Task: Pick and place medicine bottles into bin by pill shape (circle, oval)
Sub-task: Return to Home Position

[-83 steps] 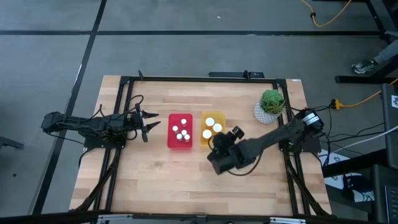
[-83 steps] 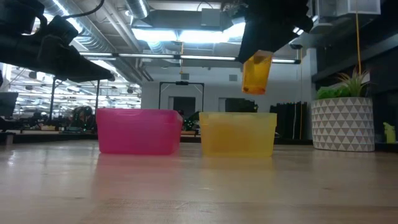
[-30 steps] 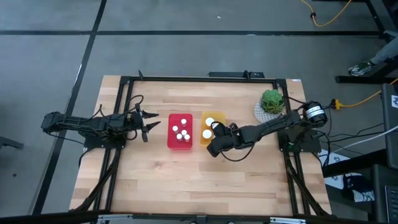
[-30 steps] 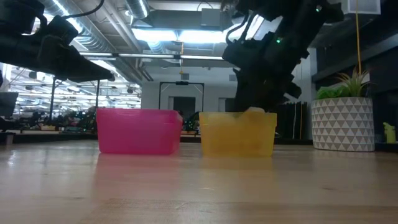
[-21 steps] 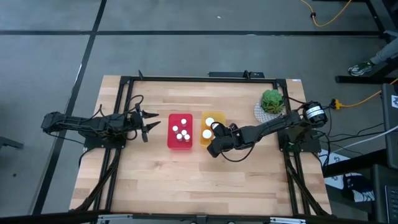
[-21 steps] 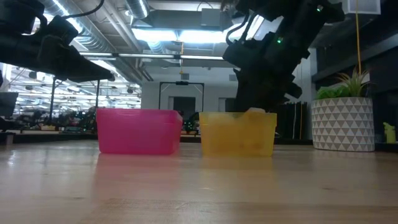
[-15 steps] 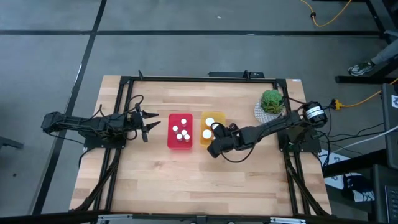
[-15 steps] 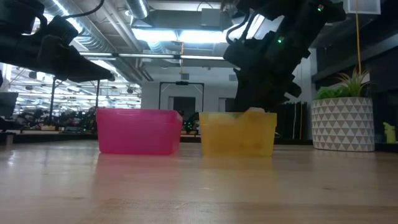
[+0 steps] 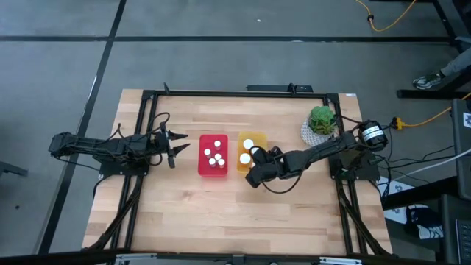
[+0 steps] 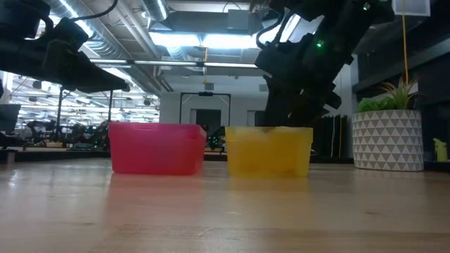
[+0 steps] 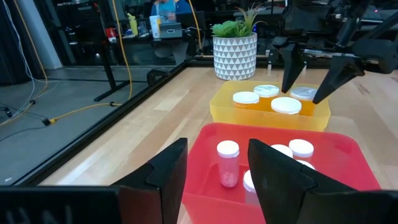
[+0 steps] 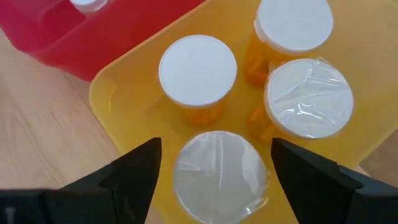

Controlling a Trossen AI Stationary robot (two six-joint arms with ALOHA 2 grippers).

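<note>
Step judged: return to rest, with no bottle seen outside the bins. The right gripper (image 12: 216,155) hovered over the yellow bin (image 10: 269,151), jaws spread and holding nothing. Four medicine bottles (image 12: 198,65) stood inside it. The next move calls for a clean lift clear of the caps. The left gripper (image 9: 179,147) waited left of the red bin (image 10: 156,147), jaws spread. The counter (image 10: 211,218) was wooden, with a potted plant (image 10: 389,137) far right and a workshop beyond.

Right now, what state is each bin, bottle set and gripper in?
red bin: holds the small bottles
small bottles: upright, capped
yellow bin: holds four orange bottles
orange bottles: upright, tops covered
right gripper: open, empty, over the yellow bin
left gripper: open, empty, left of the red bin
</note>
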